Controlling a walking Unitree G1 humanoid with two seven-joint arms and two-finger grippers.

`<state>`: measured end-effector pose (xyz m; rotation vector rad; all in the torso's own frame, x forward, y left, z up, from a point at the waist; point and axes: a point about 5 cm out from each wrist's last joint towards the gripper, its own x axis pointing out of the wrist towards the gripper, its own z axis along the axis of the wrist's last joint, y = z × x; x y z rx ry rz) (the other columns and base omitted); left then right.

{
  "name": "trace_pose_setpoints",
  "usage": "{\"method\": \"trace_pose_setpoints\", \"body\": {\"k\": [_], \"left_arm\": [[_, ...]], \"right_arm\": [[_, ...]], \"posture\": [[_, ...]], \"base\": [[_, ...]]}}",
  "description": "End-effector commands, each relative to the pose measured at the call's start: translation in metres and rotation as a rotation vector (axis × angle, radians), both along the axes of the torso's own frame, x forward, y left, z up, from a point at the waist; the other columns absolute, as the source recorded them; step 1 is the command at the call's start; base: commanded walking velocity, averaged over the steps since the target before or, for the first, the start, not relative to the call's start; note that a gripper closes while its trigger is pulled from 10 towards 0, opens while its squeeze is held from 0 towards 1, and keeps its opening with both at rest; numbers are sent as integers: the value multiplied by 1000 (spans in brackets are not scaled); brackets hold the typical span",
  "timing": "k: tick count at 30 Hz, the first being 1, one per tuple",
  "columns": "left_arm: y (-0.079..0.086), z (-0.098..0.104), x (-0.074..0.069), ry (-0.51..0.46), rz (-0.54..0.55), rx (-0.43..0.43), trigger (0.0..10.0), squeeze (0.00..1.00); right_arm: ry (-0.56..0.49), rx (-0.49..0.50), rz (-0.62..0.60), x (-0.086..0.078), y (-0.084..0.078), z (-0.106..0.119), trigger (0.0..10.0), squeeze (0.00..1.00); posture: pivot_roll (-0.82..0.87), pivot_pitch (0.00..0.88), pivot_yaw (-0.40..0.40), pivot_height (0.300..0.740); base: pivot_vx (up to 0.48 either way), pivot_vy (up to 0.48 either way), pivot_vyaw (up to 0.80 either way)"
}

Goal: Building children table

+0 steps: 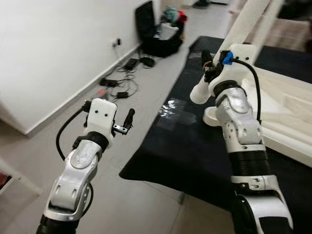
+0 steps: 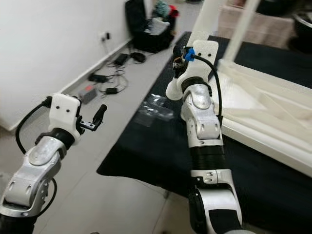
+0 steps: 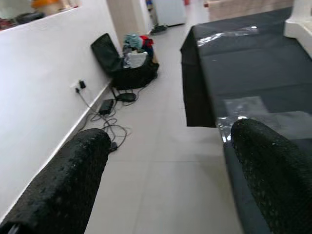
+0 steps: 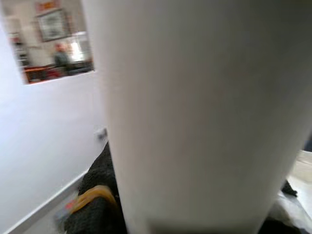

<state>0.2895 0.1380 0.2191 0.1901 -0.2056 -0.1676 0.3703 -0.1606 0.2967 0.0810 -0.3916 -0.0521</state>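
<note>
silver arms [image 1: 78, 170], black cables [image 1: 251, 78], blue clip [image 1: 226, 58]

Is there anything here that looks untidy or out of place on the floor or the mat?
Yes. A crumpled clear plastic bag lies loose at the black mat's edge, and cables with chargers sprawl tangled along the wall.

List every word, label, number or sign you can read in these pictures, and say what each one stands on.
None can be read.
Framed picture on the far wall: too blurred to tell whether it bears words.
Red-and-yellow item above it: too blurred.
White table leg, grippers, black mat: no markings seen.
</note>
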Motion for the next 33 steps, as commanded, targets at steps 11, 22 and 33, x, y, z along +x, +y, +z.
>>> {"method": "trace_pose_setpoints", "body": {"k": [11, 22, 33], "left_arm": [[8, 19, 3, -99, 95, 2, 10000, 0], [23, 33, 8, -152, 190, 7, 10000, 0], [32, 37, 8, -181, 243, 7, 10000, 0]], "right_arm": [[1, -26, -30, -5, 5, -9, 10000, 0], [-10, -15, -82, -5, 1, -6, 10000, 0], [-13, -22, -63, -4, 6, -7, 10000, 0]], "posture": [[76, 81, -21, 740], [77, 77, -20, 740], [84, 95, -26, 740]], "base": [[0, 0, -359], [240, 0, -563], [387, 0, 0]]}}
